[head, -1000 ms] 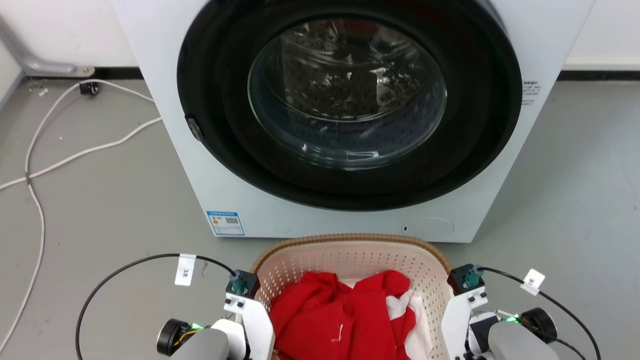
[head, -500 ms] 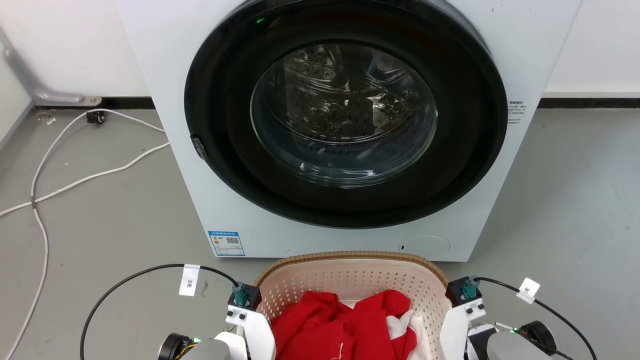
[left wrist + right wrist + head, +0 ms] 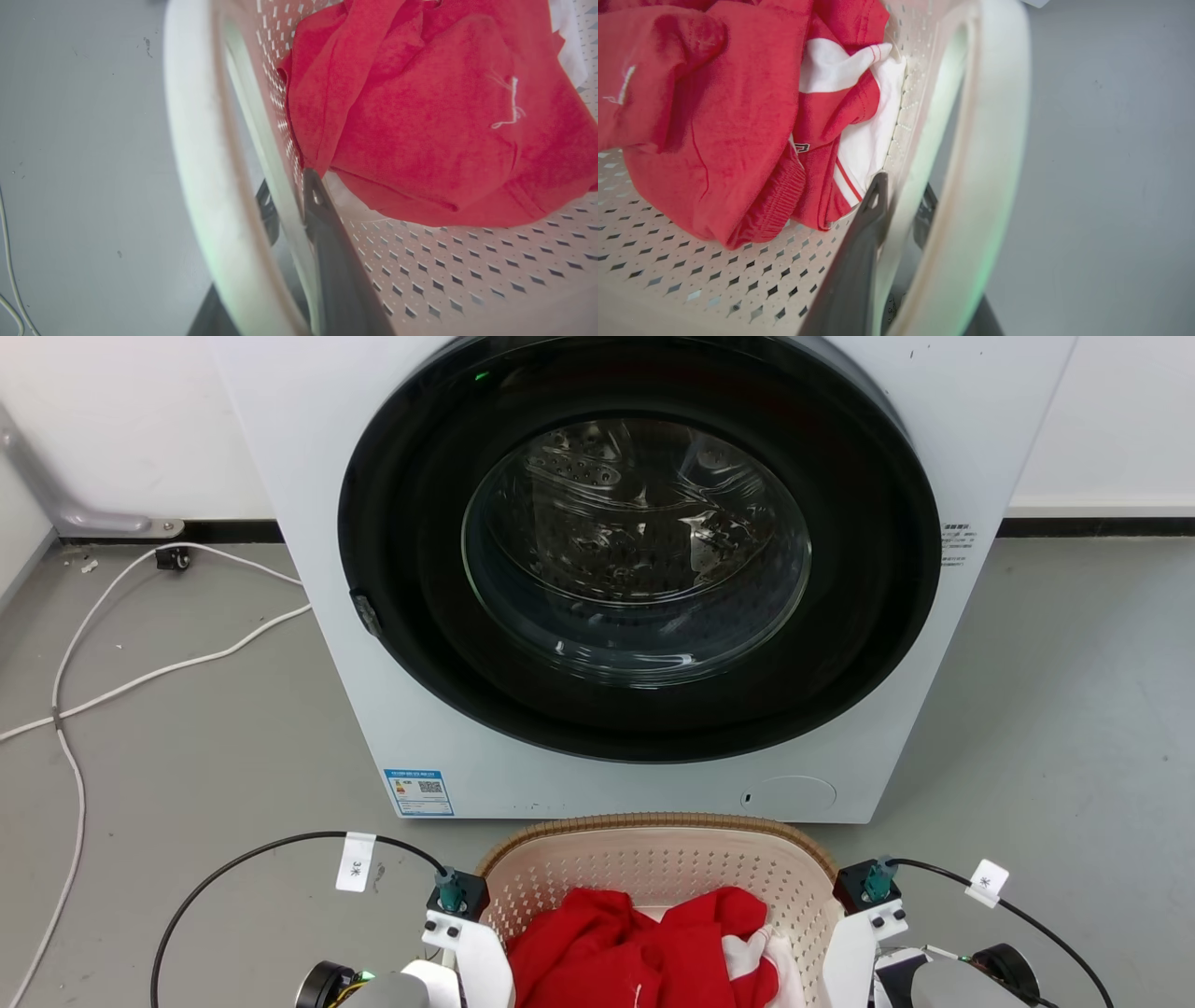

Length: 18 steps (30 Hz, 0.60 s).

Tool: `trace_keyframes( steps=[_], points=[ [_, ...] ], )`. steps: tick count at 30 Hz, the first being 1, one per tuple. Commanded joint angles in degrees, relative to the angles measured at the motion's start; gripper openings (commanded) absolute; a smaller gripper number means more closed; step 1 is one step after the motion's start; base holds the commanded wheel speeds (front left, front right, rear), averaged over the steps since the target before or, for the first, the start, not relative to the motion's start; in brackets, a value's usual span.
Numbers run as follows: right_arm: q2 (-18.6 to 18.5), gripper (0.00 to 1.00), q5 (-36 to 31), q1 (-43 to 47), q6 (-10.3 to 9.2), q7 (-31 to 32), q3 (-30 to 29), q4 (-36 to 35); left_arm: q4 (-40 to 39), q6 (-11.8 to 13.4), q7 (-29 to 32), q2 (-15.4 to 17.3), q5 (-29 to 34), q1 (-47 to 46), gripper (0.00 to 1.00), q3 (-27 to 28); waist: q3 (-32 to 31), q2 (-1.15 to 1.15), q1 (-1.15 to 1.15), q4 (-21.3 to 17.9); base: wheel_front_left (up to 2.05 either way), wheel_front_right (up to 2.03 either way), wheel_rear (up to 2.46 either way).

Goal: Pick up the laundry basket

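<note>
L hand (image 3: 287,186) & R hand (image 3: 903,186), 2 total, each clamp a side of 1 laundry basket (image 3: 653,859).

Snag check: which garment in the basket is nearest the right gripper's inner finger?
The white garment with red trim, against the laundry basket wall just beyond the right gripper. The plain red garment lies further toward the middle.

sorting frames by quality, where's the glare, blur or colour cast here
Head view: sharp, reflections streak the washing machine door glass. Left wrist view: handle of the laundry basket is blurred. Right wrist view: other handle blurred, tinged green.
</note>
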Motion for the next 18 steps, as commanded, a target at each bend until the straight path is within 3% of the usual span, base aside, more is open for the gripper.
trace_keyframes(
  steps=[1,18],
  points=[
    [-1.3,0.0,0.0,0.6,-0.06,0.1,0.5,0.0,0.0,-0.1,0.0,1.3,-0.2,0.0,0.0,-0.3,0.0,0.0,0.0,0.0,0.0,0.0,0.0],
    [-2.0,0.0,4.8,0.1,-0.06,0.7,4.5,0.0,0.2,-0.1,0.3,1.7,-3.3,-0.8,0.0,-3.4,0.5,0.0,0.0,-0.1,0.0,0.0,0.0]
  ],
)
